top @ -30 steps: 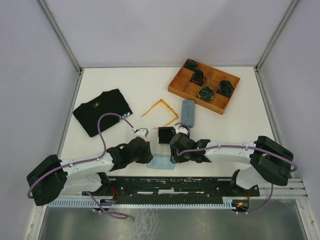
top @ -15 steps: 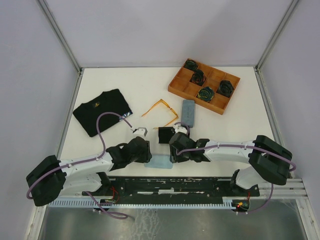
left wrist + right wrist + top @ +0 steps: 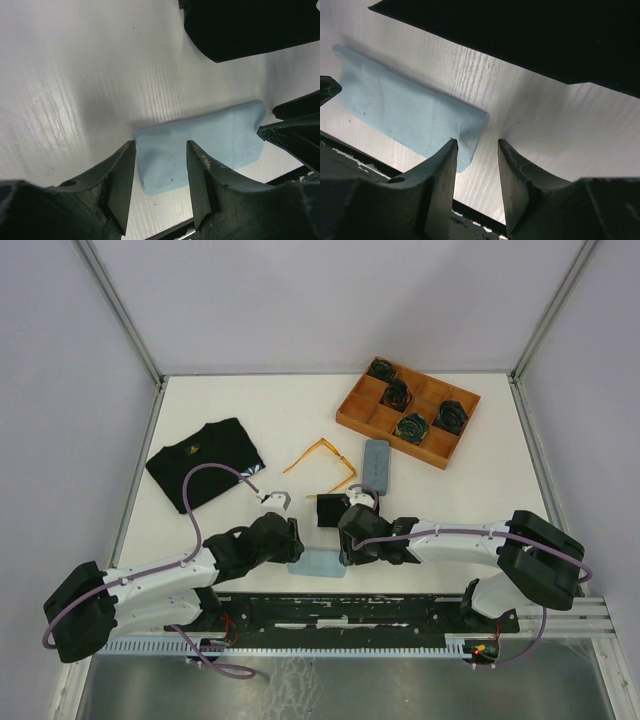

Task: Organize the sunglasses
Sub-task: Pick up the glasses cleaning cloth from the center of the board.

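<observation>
left gripper (image 3: pixel 161 150) low, jaws apart, over blue cloth (image 3: pixel 220 135)

Bright even light, soft shadows, glare

Matt cloth (image 3: pixel 220 135) on glossy scuffed tbl (image 3: pixel 75 60); wood tray (image 3: pixel 355 428).

A robotics lab cell: robot arms (image 3: pixel 160 578) at a white table (image 3: pixel 300 410) boxed by panels (image 3: pixel 330 300) and aluminium posts (image 3: pixel 118 308).
</observation>
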You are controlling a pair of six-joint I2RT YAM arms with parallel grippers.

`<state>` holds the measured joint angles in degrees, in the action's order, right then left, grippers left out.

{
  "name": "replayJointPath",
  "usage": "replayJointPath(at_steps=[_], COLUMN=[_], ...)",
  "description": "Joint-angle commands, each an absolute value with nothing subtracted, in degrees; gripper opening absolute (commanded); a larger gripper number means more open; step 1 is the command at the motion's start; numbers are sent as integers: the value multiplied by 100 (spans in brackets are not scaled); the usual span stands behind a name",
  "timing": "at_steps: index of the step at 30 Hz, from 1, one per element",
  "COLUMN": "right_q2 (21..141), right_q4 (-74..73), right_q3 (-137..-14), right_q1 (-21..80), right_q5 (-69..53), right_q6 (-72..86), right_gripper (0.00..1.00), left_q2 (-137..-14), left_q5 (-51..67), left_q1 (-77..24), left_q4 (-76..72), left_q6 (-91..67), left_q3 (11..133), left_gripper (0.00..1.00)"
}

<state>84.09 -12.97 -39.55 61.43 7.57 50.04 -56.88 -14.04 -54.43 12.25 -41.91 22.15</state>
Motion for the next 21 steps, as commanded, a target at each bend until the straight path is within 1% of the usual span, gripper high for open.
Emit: replayJointPath(at_steps=[1,6,13,16,21], right_q2=[8408,8412,8367,8344,8363], right_q4=[-1226,-1216,-1230,-1243,-1222], right_q3=[-4157,-4167,-4133,-4122,-4122], right_q1=[6131,6126,6129,6129,6127], right_q5=[799,787,804,822,811], right_q6=[4958,4954,4950,4954,4952], right_gripper=[46,46,46,46,46], left_q2=[-5719,-6179,-6460,-6573,-6632], left_q5=[-1755,-1636,-1505,-1407,-1337], left_q1=[-5426,-5428,-5427,-5433,-5436], left_q4=[1375,1277,1061,1036,981], left_q6=[-3951,-3929,-3911,-3902,-3937], left_q3=[2425,2454,2443,2449,2410], left_gripper=[53,52,48,46,38])
